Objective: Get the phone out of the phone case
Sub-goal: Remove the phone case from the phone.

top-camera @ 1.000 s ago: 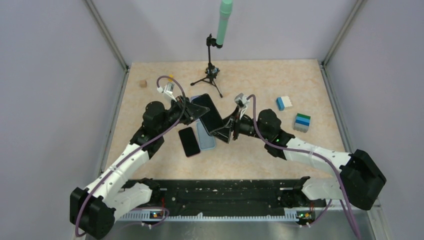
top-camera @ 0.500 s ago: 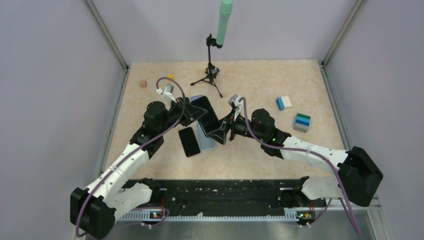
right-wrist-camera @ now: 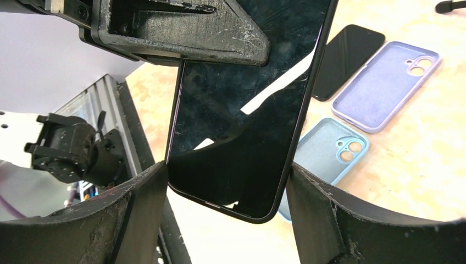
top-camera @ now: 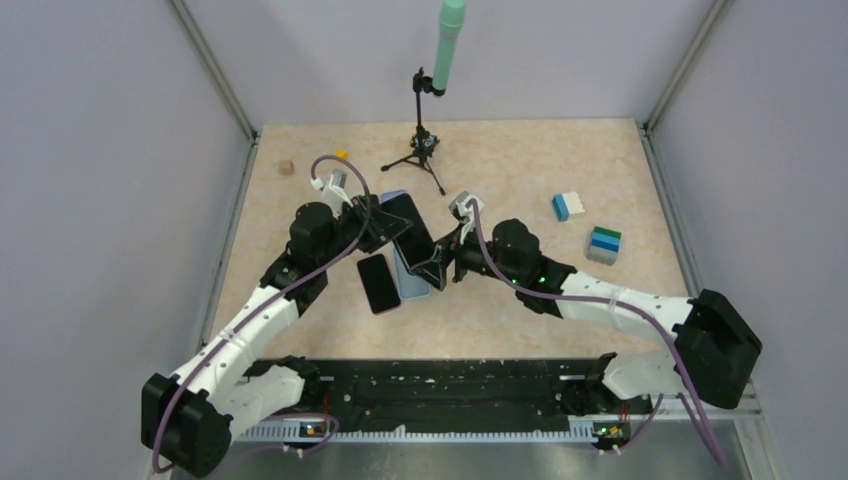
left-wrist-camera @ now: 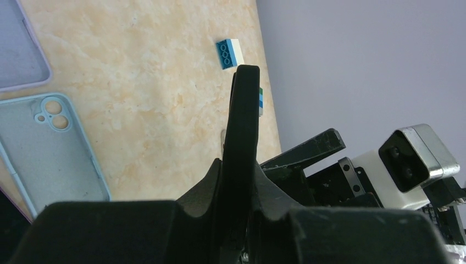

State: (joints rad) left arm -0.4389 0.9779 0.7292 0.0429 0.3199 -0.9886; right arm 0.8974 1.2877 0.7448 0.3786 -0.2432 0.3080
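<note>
Phone hung tilted above the table centre. Light blue case lay empty beneath, toward 6 o'clock. Left gripper pinched the phone from 9 o'clock; right gripper clamped its long edges from 3 o'clock.

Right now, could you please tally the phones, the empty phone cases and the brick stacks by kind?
Phones: 2 (held phone, black phone lying flat)
Empty phone cases: 2 (light blue case, lilac case)
Brick stacks: 2 (blue-and-white stack, blue-green stack)
Total: 6
</note>
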